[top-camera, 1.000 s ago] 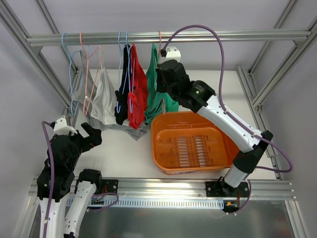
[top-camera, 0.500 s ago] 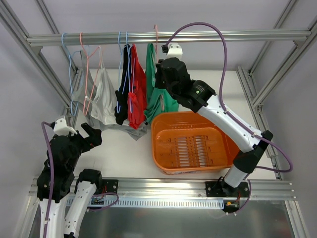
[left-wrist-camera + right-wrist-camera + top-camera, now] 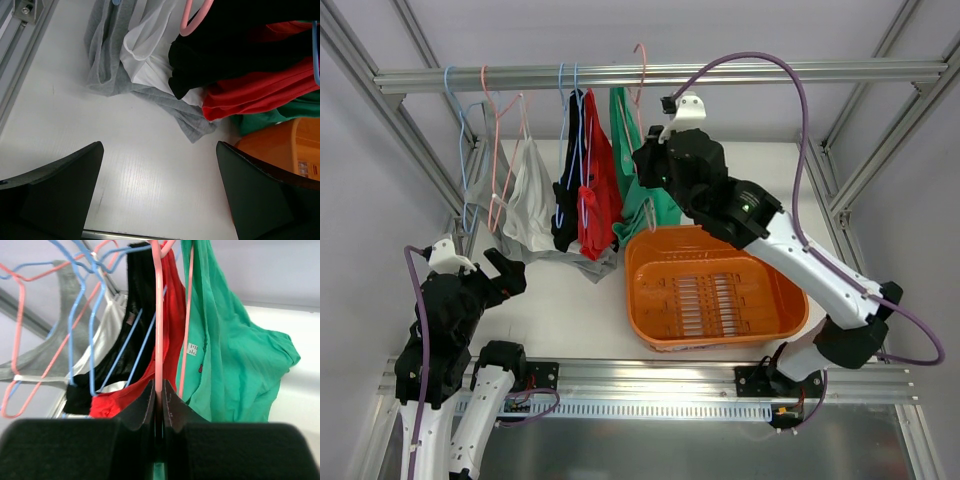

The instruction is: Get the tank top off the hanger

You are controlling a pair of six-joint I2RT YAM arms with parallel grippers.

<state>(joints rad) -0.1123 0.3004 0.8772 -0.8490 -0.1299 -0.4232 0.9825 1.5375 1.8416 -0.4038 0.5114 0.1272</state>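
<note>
Pink hanger [image 3: 159, 320] pinched in the right tool [image 3: 158, 392]

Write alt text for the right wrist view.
The right fingers pinch a thin salmon-pink wire hanger, the teal-green fabric tank top hanging on it at right. A red fabric top and a black fabric top hang at left among light blue wire hangers.

Soft matt cloth tank top [image 3: 225, 355], thin smooth-coated wire hanger [image 3: 159, 315], glossy moulded plastic basket [image 3: 640, 290].
</note>
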